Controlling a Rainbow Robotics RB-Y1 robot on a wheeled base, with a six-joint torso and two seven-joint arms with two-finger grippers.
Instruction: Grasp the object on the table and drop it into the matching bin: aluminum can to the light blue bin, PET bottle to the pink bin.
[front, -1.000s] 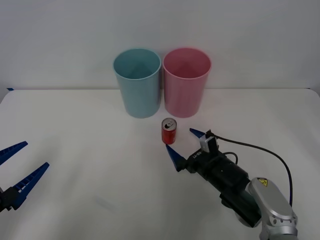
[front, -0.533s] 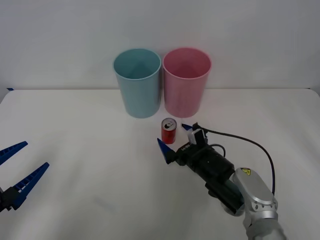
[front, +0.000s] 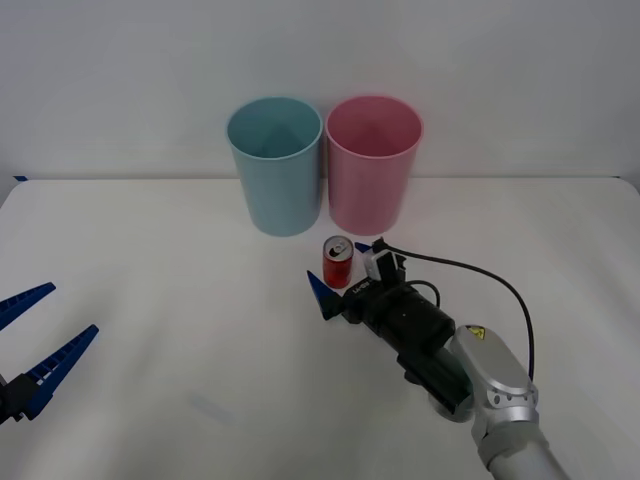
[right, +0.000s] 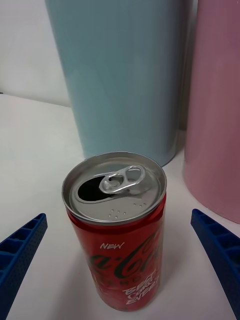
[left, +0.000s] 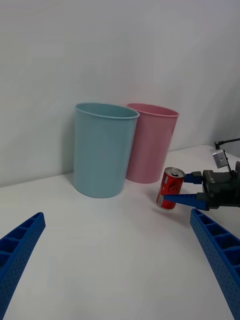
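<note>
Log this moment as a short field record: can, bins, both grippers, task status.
can: red aluminum can, upright on the white table, tab opened
bins: light blue bin on the robot's left of the pink bin, both behind the can
right gripper: open, fingers either side of the can, not closed on it
left gripper: open, parked at the table's near left edge
status: can not yet grasped

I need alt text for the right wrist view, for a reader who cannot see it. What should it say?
A red aluminum can with its tab opened stands upright on the white table, between the open blue fingers of the right hand. Behind it stand the light blue bin and the pink bin.
</note>
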